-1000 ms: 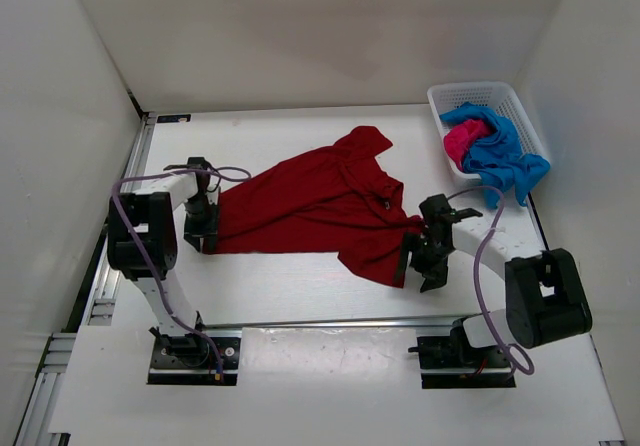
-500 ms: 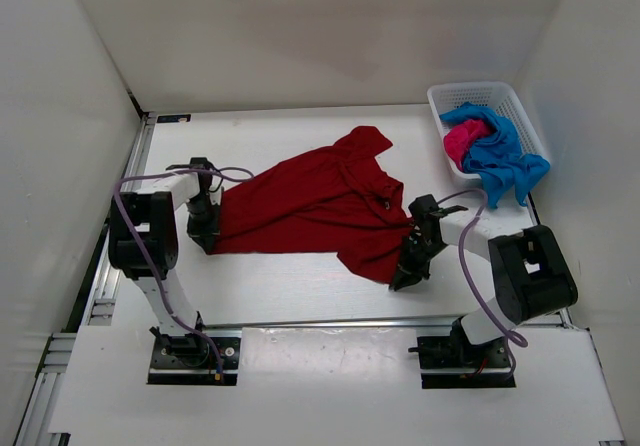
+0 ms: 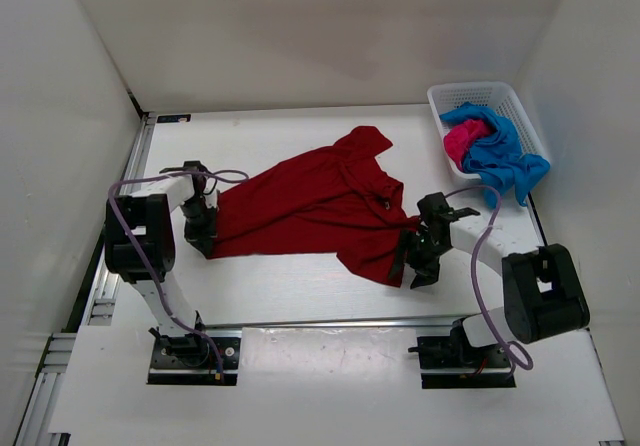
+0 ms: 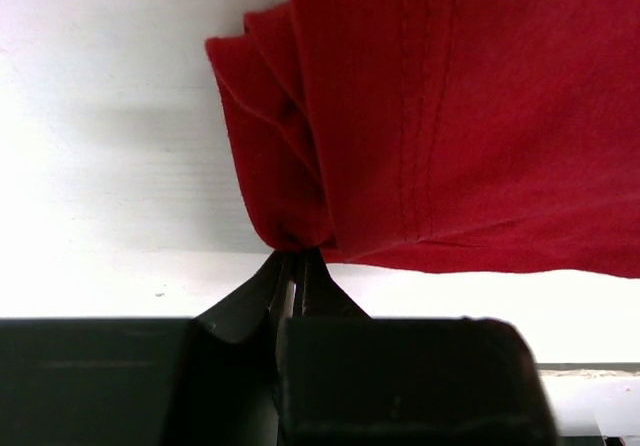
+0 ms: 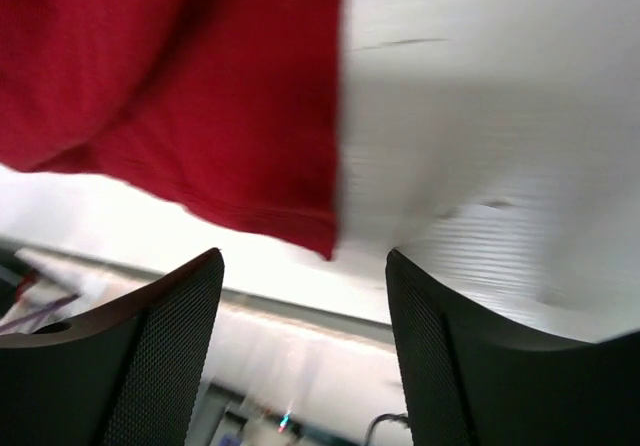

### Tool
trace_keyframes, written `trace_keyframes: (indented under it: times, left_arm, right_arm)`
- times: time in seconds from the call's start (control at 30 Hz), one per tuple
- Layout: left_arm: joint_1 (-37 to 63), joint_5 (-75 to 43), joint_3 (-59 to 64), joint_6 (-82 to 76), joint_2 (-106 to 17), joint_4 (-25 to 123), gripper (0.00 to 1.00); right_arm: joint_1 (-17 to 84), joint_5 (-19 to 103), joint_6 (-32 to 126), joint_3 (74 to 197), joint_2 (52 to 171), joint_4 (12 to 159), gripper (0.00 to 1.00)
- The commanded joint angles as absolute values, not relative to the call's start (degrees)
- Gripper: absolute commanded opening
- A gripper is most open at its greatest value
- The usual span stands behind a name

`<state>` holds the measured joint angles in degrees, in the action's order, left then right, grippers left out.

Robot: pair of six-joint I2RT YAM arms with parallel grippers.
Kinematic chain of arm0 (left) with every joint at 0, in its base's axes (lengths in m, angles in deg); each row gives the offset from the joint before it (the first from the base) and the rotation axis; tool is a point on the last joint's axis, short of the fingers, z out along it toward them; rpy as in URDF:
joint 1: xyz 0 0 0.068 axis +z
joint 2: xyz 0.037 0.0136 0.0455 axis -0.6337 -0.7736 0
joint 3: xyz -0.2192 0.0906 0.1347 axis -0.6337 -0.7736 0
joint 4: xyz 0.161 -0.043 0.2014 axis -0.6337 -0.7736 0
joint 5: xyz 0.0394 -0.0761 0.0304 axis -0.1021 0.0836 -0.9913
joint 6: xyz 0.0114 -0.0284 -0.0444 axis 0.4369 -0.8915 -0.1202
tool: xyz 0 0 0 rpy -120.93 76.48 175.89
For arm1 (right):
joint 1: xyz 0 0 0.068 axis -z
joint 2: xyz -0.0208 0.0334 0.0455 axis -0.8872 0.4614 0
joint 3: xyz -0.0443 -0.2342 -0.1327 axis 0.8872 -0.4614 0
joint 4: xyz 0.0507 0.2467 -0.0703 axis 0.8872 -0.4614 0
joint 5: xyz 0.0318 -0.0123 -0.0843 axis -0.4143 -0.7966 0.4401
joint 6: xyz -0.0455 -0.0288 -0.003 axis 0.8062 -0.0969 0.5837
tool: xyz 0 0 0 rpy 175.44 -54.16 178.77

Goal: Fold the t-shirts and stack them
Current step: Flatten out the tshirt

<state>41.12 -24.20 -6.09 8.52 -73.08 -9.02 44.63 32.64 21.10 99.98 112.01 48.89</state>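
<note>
The left pincer (image 4: 297, 266) is clenching a bunched hem corner of the dark red t-shirt (image 3: 310, 206) lying spread on the tabletop (image 3: 280, 286) while the right pincer (image 5: 300, 276) is hovering released beside the other near corner, so with only 1 grip any pull is risking skewing the cloth.
</note>
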Motion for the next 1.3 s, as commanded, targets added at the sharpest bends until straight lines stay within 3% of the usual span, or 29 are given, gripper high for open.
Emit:
trace_keyframes:
  times: [0.0,0.23,0.4,0.43,0.53,0.77,0.87,0.9,1.0,1.03,1.07,1.1,1.17,1.23,1.27]
  left_arm:
    - [40.82,-23.06,-7.51,8.51,-69.6,-9.52,0.1]
    - [40.81,-23.59,-8.13,8.51,-68.55,-9.52,0.1]
    - [40.81,-24.12,-8.66,8.51,-66.79,-9.52,0.1]
    - [40.81,-24.12,-8.66,8.51,-66.79,-9.52,0.1]
    - [40.81,-24.12,-9.8,8.51,-66.79,-9.52,0.1]
    - [40.81,-25.26,-5.34,8.51,-67.13,-10.04,0.1]
    - [40.29,-25.26,12.29,8.51,-72.22,-15.55,0.1]
    - [40.29,-25.26,26.36,8.51,-76.15,-17.67,0.1]
    - [40.29,-26.13,52.6,8.51,-82.85,-25.22,0.1]
    - [40.29,-27.45,69.05,8.51,-86.27,-25.95,0.1]
    - [40.29,-30.5,73.91,8.51,-86.3,-25.43,0.1]
    - [40.29,-32.1,75.0,8.51,-85.17,-23.43,0.1]
    - [40.29,-34.83,59.88,8.51,-74.3,-10.71,0.1]
    - [40.29,-34.41,48.17,8.51,-67.0,-4.01,0.1]
    - [40.29,-33.71,42.38,8.51,-63.48,-3.29,0.1]
  right_arm:
    - [44.59,39.43,22.78,99.91,109.53,47.94,0.71]
    - [43.98,41.03,20.67,103.52,117.78,51.71,0.69]
    - [40.9,38.83,20.67,102.47,121.75,54.61,0.42]
    - [40.2,38.83,20.15,102.47,122.53,54.62,0.26]
    - [40.81,39.61,19.62,101.94,124.03,55.76,0.0]
    - [47.31,37.51,22.42,109.12,123.51,55.42,0.0]
    - [50.65,36.98,25.23,128.51,127.71,49.54,0.0]
    - [52.13,36.98,25.94,143.19,131.03,47.08,0.0]
    - [55.21,35.93,27.78,169.0,138.15,35.75,0.0]
    - [56.01,35.92,27.79,184.4,139.32,33.46,0.0]
    - [56.89,35.14,27.79,189.95,139.33,31.26,0.0]
    - [58.37,35.13,27.09,193.23,137.94,31.24,0.0]
    - [59.0,35.83,27.09,189.43,132.77,34.81,0.0]
    - [59.71,37.15,27.88,179.34,121.79,39.21,0.0]
    - [59.71,37.16,28.57,168.24,118.18,42.98,0.0]
